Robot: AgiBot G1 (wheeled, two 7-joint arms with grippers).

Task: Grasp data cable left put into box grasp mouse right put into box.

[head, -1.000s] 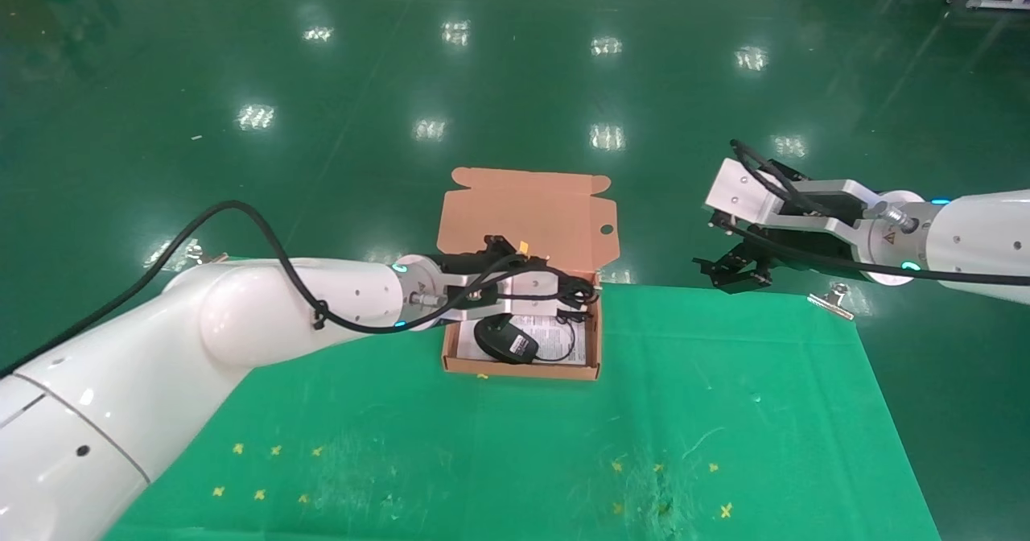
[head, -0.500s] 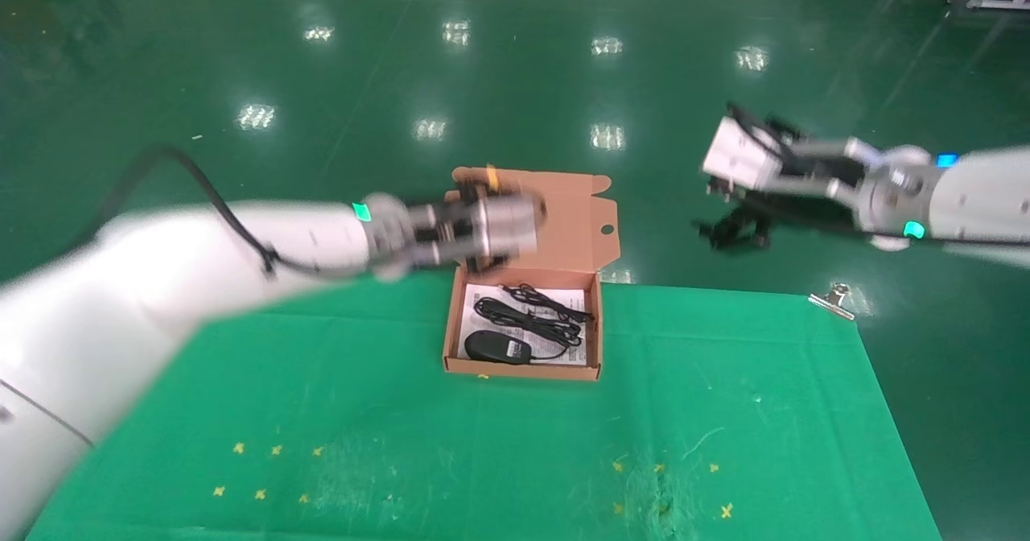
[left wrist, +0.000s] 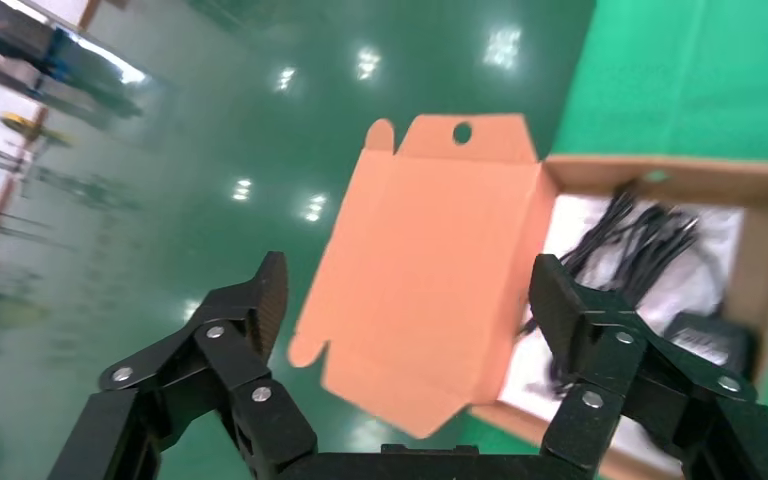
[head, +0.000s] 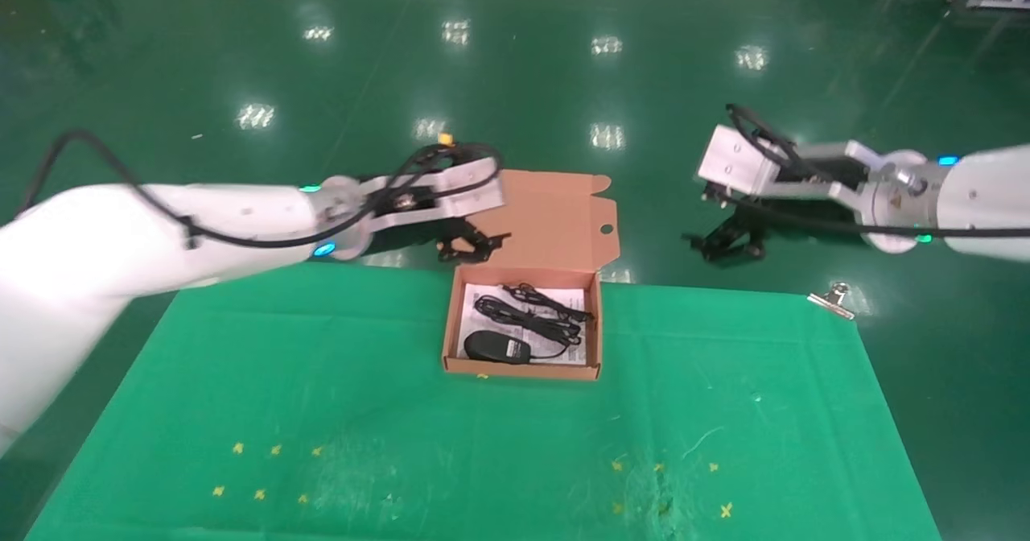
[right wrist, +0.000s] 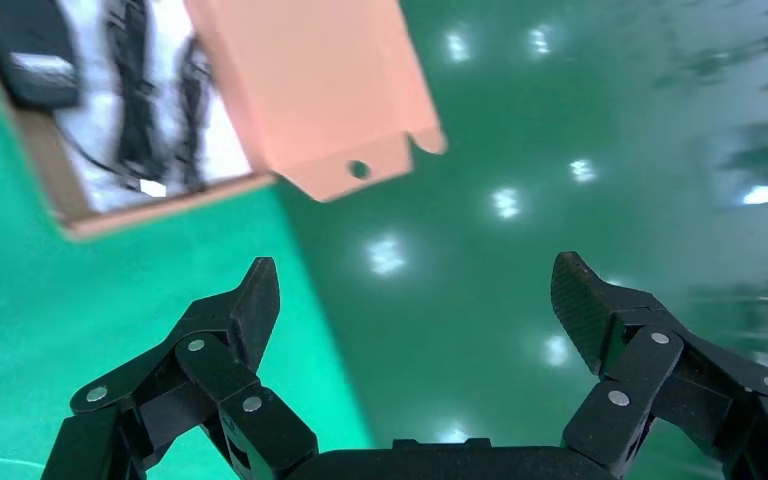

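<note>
- Head view: one data cable [head: 531, 315] and one mouse [head: 496, 346] lie in the one box [head: 597, 340] on the worktop [head: 402, 428]; left pincer [head: 471, 247] hovers nearer, behind the box's left corner.
- Left wrist view: left pincer [left wrist: 407, 290] spread, empty, box beyond it.
- Right wrist view: right pincer [right wrist: 415, 290] spread, empty, well apart.

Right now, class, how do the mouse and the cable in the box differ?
Shape: the mouse is one solid oval body; the cable is a thin, elongated bundle of loops.
Place: the mouse lies by the box's near wall, the cable nearer the hinged lid.
Spread: the cable stretches across more of the white sheet than the mouse.
Shared: both are black, lie inside the box, and neither is held.
</note>
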